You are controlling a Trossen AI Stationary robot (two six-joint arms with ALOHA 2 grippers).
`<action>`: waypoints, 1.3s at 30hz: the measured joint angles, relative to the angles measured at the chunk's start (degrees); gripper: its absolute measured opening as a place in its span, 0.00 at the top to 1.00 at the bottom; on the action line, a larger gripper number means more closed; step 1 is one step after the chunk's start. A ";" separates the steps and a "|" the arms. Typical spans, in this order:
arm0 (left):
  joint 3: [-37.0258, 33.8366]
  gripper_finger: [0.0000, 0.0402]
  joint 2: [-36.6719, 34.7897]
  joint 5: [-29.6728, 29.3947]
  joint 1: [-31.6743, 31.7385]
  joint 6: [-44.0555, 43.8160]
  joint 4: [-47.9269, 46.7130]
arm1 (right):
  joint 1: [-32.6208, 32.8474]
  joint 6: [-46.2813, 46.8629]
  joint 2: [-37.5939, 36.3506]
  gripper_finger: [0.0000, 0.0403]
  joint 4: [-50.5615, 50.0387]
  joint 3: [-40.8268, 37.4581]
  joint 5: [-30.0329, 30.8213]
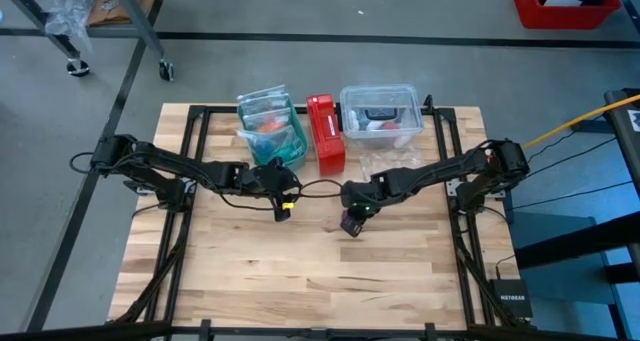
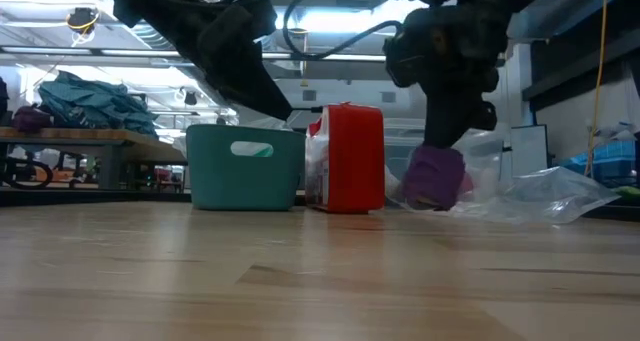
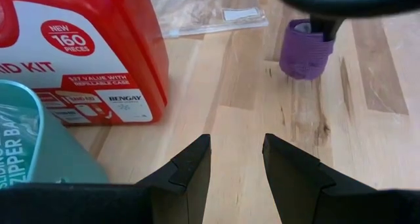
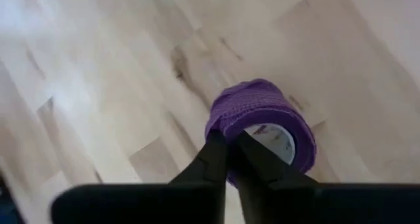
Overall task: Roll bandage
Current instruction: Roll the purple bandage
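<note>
While the right gripper [image 4: 228, 145] pinches the bandage's [image 4: 262, 109] wall — coiled — the left gripper [image 3: 236, 161] waits, spread.

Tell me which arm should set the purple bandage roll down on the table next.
The right. Its hand is already pinched on the wall of the bandage roll, carrying it just above the table. The left hand is open and empty, back near the red box.
</note>
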 joint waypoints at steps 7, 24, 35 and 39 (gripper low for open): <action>0.00 0.68 0.00 -0.01 0.02 1.32 0.01 | 0.45 -1.29 1.51 0.95 -6.47 0.00 4.74; 0.00 0.68 0.00 -0.02 0.13 1.50 -0.09 | 0.25 -2.84 2.75 0.73 -6.29 0.07 1.85; 0.00 0.68 0.00 -0.02 0.13 1.50 -0.09 | -0.16 -2.01 2.75 0.60 -6.33 0.07 1.32; 0.00 0.68 0.00 -0.02 0.14 1.50 -0.09 | -0.18 -2.37 2.75 0.62 -9.22 1.75 3.61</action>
